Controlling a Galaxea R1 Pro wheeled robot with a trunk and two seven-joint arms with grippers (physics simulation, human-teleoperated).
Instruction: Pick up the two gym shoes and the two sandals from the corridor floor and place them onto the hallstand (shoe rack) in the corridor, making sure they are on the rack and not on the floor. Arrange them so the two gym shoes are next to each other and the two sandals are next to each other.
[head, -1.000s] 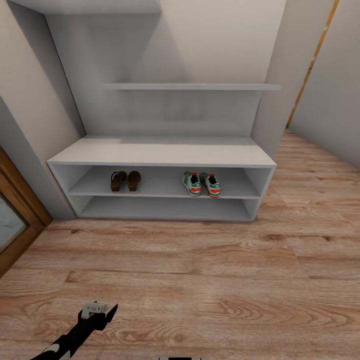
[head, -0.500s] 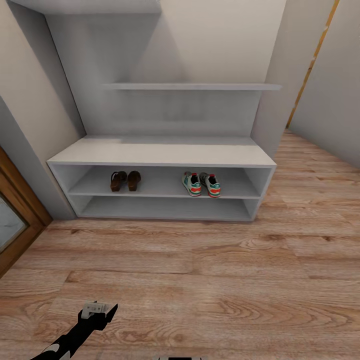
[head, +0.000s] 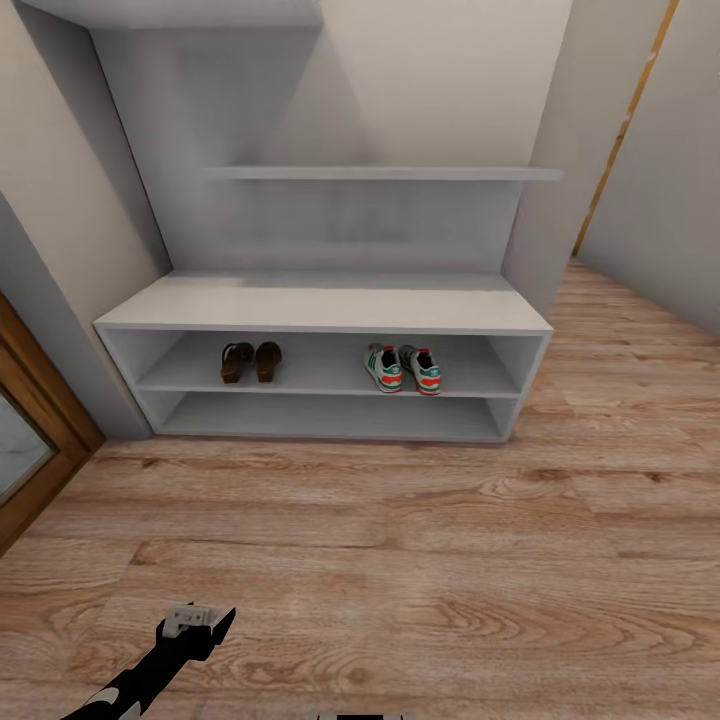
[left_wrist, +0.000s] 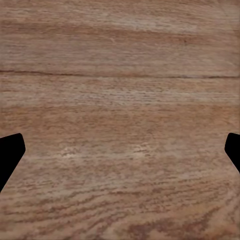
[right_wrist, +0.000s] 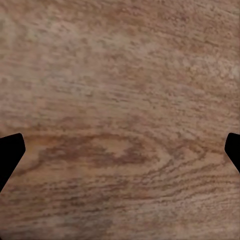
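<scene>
Two grippers are observed, both with fingers spread wide and nothing between them. In the left wrist view, the left gripper (left_wrist: 120, 150) shows only its dark fingertips (left_wrist: 10, 152) at opposite edges of the picture, with bare corridor floor (left_wrist: 120, 100) in the gap between the jaws. The right gripper (right_wrist: 120, 150) presents the same way in the right wrist view: fingertips (right_wrist: 10, 152) far apart, wood-grain planks directly beyond the jaws and nothing held.

In the head view, the left arm (head: 150, 670) sits low at the near edge, above the floor and well apart from the furniture. A wide stretch of plank floor lies between the jaws and the hallstand (head: 320, 305).

The hallstand stands against the far wall, beyond both grippers. On its upper open tier, the two sandals (head: 250, 361) lie side by side, touching or nearly so, toward the left-arm end of the shelf. The two gym shoes (head: 402, 368) sit on the same tier toward the right-arm end, just beside each other, red heel patches facing the robot. The pairs are well apart from one another. All four items rest on the shelf, off the floor.

The lower tier (head: 325, 415) and flat top carry no footwear. The floating shelf (head: 385, 173) is mounted on the back panel above. A wooden door frame (head: 35, 440) borders the floor on the left-arm side.
</scene>
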